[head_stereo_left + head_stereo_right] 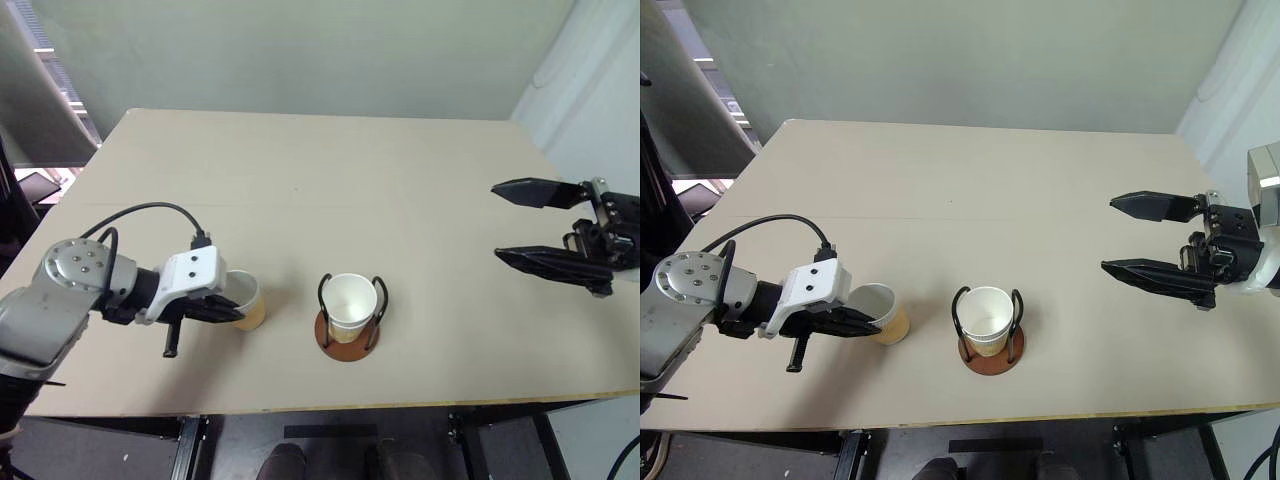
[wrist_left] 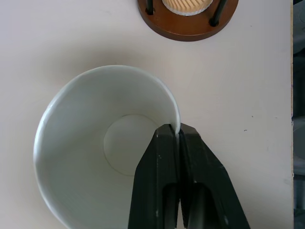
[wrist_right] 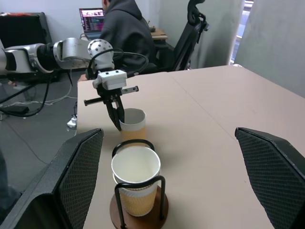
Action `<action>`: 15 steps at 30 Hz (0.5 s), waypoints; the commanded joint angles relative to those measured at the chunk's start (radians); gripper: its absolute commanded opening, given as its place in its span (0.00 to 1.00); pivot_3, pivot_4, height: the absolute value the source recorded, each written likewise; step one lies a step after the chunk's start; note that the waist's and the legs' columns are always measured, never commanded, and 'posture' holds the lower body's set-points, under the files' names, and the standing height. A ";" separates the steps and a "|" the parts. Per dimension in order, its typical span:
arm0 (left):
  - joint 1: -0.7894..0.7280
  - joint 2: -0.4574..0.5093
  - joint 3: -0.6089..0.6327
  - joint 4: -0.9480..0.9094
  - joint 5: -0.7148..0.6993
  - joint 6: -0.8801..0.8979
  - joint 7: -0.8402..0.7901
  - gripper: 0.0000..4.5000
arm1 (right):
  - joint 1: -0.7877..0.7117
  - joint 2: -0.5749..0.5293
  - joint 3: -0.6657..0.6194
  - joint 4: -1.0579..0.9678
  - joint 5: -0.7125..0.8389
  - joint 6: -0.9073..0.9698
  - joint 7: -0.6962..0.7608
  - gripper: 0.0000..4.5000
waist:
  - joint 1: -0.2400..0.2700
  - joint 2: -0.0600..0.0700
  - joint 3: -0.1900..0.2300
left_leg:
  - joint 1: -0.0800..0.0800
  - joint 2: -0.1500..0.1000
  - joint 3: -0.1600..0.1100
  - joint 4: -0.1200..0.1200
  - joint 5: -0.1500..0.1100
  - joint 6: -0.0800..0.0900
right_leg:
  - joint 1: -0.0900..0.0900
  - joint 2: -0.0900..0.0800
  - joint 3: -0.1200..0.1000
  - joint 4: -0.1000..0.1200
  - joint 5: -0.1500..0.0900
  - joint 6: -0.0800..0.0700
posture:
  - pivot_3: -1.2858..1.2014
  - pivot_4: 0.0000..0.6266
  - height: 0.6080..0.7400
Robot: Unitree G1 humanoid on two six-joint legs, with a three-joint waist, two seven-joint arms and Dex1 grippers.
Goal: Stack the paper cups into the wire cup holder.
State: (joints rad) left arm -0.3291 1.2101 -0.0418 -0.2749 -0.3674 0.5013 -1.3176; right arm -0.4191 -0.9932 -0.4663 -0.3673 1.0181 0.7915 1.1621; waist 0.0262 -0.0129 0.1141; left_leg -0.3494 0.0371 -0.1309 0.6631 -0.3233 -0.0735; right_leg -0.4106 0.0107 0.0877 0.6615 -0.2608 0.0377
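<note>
Head views: left gripper (image 1: 875, 322) is seen pinched on the rim of a loose paper cup (image 1: 885, 313), which sits upright on the table (image 1: 970, 190) just left of the wire cup holder (image 1: 990, 350). One finger is placed inside the cup, the other outside. Stacked cups (image 1: 987, 320) are seated in the holder between its two black wire loops, near the table's front edge. Right gripper (image 1: 1140, 237) is held well apart over the table's right side, fingers spread wide, nothing between them.

Left wrist view: fingers (image 2: 162, 181) are pressed together on the cup wall (image 2: 177, 119), white interior in view; the holder's brown base (image 2: 188, 28) is seen just beyond the cup.

Right wrist view: both meshed fingers (image 3: 78, 176) are spread apart, empty. Holder (image 3: 140, 210) with nested cups (image 3: 136, 174) is seen between them; beyond it, the loose cup (image 3: 132, 125) is gripped at the rim by the left gripper (image 3: 118, 119). A person in a dark hoodie (image 3: 125, 33) is seated at a laptop (image 3: 93, 19) behind.
</note>
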 commanded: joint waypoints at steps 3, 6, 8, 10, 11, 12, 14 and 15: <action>-0.059 -0.031 0.041 0.022 -0.028 -0.028 -0.020 0.01 | -0.006 -0.018 -0.022 -0.004 0.003 -0.035 0.001 1.00 | 0.002 0.000 0.000 | 0.000 0.000 0.000 0.000 0.000 0.000 | 0.000 0.000 0.000 0.000 0.000 0.000 | 0.52 0.24 1.00; -0.213 -0.077 0.060 0.069 -0.080 -0.015 -0.036 0.01 | -0.017 -0.028 -0.023 0.013 0.005 -0.046 0.013 1.00 | 0.011 -0.001 0.000 | -0.001 0.000 -0.002 0.002 0.000 0.000 | 0.000 0.000 -0.001 0.000 0.000 0.000 | 0.52 0.24 1.00; -0.317 -0.110 0.048 0.096 -0.105 -0.011 -0.061 0.01 | -0.020 -0.033 -0.019 0.014 0.008 -0.050 0.023 1.00 | 0.011 -0.001 0.000 | -0.001 0.000 -0.002 0.003 0.000 0.000 | 0.001 0.000 -0.001 0.000 0.000 0.001 | 0.52 0.24 1.00; -0.409 -0.146 0.026 0.102 -0.135 -0.012 -0.101 0.01 | -0.019 -0.034 -0.017 0.008 0.017 -0.047 0.024 1.00 | 0.010 -0.001 0.000 | -0.001 -0.001 -0.001 0.002 0.000 0.000 | 0.001 0.000 0.000 0.000 0.001 0.001 | 0.52 0.24 1.00; -0.451 -0.168 0.011 0.101 -0.146 -0.015 -0.126 0.01 | -0.015 -0.034 -0.015 0.002 0.017 -0.047 0.024 1.00 | 0.010 -0.001 0.000 | -0.001 -0.001 -0.001 0.002 0.000 0.000 | 0.001 0.000 0.000 0.000 0.001 0.001 | 0.52 0.24 1.00; -0.490 -0.191 -0.005 0.105 -0.152 -0.020 -0.147 0.01 | -0.011 -0.033 -0.010 -0.002 0.014 -0.048 0.024 1.00 | 0.010 -0.001 0.000 | -0.001 -0.001 -0.001 0.002 0.000 0.000 | 0.001 0.000 0.000 -0.001 0.001 0.002 | 0.52 0.24 1.00; -0.570 -0.247 -0.048 0.124 -0.143 -0.039 -0.182 0.01 | -0.007 -0.028 -0.005 -0.010 0.013 -0.049 0.020 1.00 | 0.012 -0.001 0.000 | -0.002 -0.001 0.000 0.002 0.000 0.000 | 0.001 0.000 0.000 -0.002 0.002 0.003 | 0.52 0.24 1.00; -0.609 -0.280 -0.073 0.138 -0.137 -0.048 -0.200 0.01 | -0.006 -0.026 -0.003 -0.014 0.011 -0.050 0.016 1.00 | 0.012 -0.001 0.000 | -0.002 -0.001 -0.001 0.003 0.000 0.000 | 0.001 0.000 0.000 -0.002 0.002 0.003 | 0.52 0.24 1.00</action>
State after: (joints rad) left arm -0.8914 0.9485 -0.0978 -0.1453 -0.4994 0.4764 -1.4860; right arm -0.4180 -1.0069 -0.4530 -0.3613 1.0184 0.7578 1.1813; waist 0.0383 -0.0140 0.1140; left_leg -0.3520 0.0356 -0.1315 0.6664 -0.3234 -0.0731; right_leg -0.4095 0.0107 0.0875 0.6586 -0.2582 0.0422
